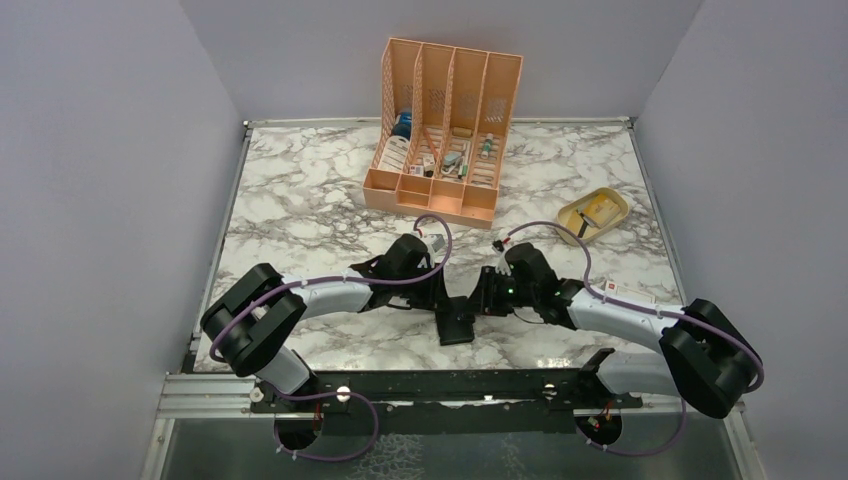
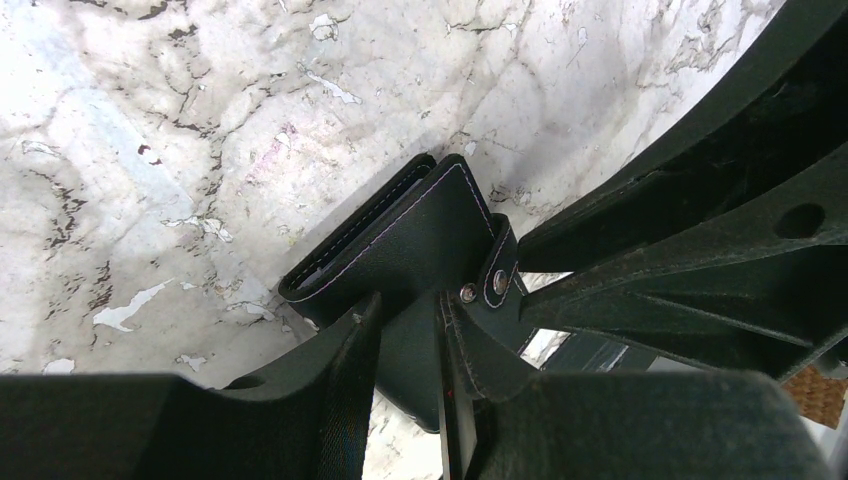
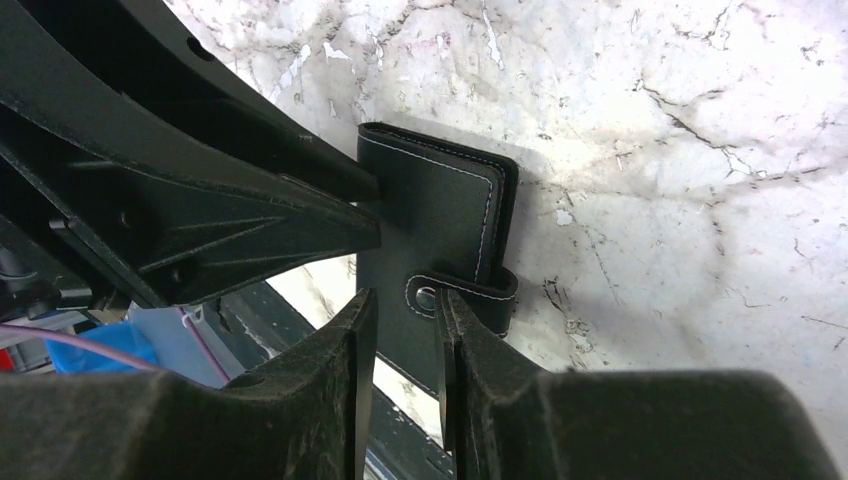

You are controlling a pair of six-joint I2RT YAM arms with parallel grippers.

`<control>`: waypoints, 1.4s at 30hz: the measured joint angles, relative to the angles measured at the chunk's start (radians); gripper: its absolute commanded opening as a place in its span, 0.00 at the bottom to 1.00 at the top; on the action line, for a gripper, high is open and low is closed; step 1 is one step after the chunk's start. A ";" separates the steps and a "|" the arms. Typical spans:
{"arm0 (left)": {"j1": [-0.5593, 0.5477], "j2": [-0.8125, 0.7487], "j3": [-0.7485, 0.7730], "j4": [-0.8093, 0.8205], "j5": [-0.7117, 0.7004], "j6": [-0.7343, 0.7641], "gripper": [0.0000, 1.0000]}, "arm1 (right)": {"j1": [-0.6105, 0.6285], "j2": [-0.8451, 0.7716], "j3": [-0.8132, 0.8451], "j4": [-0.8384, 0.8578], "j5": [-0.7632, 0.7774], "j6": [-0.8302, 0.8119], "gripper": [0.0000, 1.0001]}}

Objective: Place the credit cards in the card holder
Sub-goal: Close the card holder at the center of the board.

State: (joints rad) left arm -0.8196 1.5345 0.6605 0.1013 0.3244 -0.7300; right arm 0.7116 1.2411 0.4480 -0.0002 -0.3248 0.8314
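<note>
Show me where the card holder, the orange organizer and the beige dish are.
card holder point(image 3: 430, 215), right wrist view, on its stitched front cover.
orange organizer point(image 1: 400, 192), top view, on its front wall.
beige dish point(image 1: 620, 208), top view, on its right rim.

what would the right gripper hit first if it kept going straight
The card holder, which lies just ahead of its part-open fingers; just beyond, the left gripper is part open at the same holder and would likely come next, though depth is unclear.

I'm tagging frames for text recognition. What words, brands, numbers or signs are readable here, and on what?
No text can be read.
card holder: plain black, stitching and snap only.
sticker on the right arm: too small to read.
small items in the orange organizer: labels too small to read.
</note>
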 measured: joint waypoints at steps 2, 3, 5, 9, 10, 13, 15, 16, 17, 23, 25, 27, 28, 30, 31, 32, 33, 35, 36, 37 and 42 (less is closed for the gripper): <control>0.000 0.000 0.000 0.000 0.000 0.000 0.29 | 0.000 0.000 -0.001 -0.006 0.002 0.000 0.28; 0.000 0.000 0.000 0.000 0.000 0.000 0.29 | 0.000 0.000 -0.002 -0.006 0.002 0.000 0.28; 0.000 0.000 0.000 -0.001 0.000 0.000 0.29 | 0.000 0.001 -0.003 -0.005 0.002 0.000 0.28; 0.000 0.000 0.000 -0.001 0.000 0.000 0.30 | 0.000 0.016 -0.008 0.008 -0.001 0.001 0.27; 0.000 0.000 0.000 -0.001 0.000 0.000 0.29 | 0.000 0.022 -0.011 0.014 -0.003 0.002 0.27; -0.001 0.000 0.000 -0.001 0.000 0.000 0.29 | 0.000 0.037 -0.027 0.040 -0.009 0.006 0.27; -0.001 0.000 0.000 0.000 0.000 0.000 0.29 | 0.000 0.044 -0.031 0.056 -0.013 0.010 0.27; -0.001 0.000 0.000 -0.001 0.000 0.000 0.30 | 0.000 0.048 -0.032 0.063 -0.016 0.010 0.27; -0.001 0.000 0.000 -0.001 0.000 0.000 0.29 | 0.000 0.054 -0.032 0.071 -0.021 0.010 0.27; -0.001 0.000 0.000 -0.002 0.000 0.000 0.29 | -0.008 0.070 -0.038 0.106 -0.045 0.021 0.27; -0.001 0.000 0.000 -0.002 0.000 0.000 0.29 | -0.010 0.070 -0.043 0.114 -0.048 0.025 0.27; -0.001 0.000 0.000 -0.002 0.000 0.000 0.30 | -0.011 0.069 -0.048 0.123 -0.050 0.030 0.27; -0.001 0.000 0.000 -0.002 0.000 0.000 0.29 | -0.011 0.068 -0.050 0.128 -0.051 0.032 0.27; -0.001 0.000 0.000 -0.001 0.000 0.000 0.29 | -0.011 0.066 -0.055 0.135 -0.052 0.036 0.27; -0.001 0.000 0.000 -0.001 0.000 0.000 0.29 | -0.011 0.065 -0.055 0.136 -0.053 0.038 0.27; -0.001 0.001 0.000 -0.001 0.000 0.000 0.29 | -0.011 0.064 -0.055 0.137 -0.054 0.040 0.27; -0.001 0.001 0.000 0.000 0.000 0.000 0.29 | -0.011 0.064 -0.055 0.139 -0.057 0.042 0.27; -0.002 0.003 0.000 0.003 0.000 0.000 0.30 | -0.009 0.064 -0.055 0.146 -0.065 0.049 0.27; -0.003 0.005 0.000 0.005 0.000 0.000 0.30 | -0.007 0.063 -0.056 0.147 -0.066 0.052 0.27; -0.005 0.005 0.000 0.007 0.000 0.000 0.29 | -0.006 0.063 -0.057 0.151 -0.069 0.055 0.27; -0.007 0.005 0.000 0.010 0.000 -0.001 0.29 | -0.005 0.062 -0.057 0.153 -0.077 0.059 0.27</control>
State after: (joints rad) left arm -0.8268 1.5394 0.6609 0.1108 0.3241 -0.7307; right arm 0.7071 1.3033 0.3912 0.1524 -0.4019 0.8902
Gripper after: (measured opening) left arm 0.294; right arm 0.268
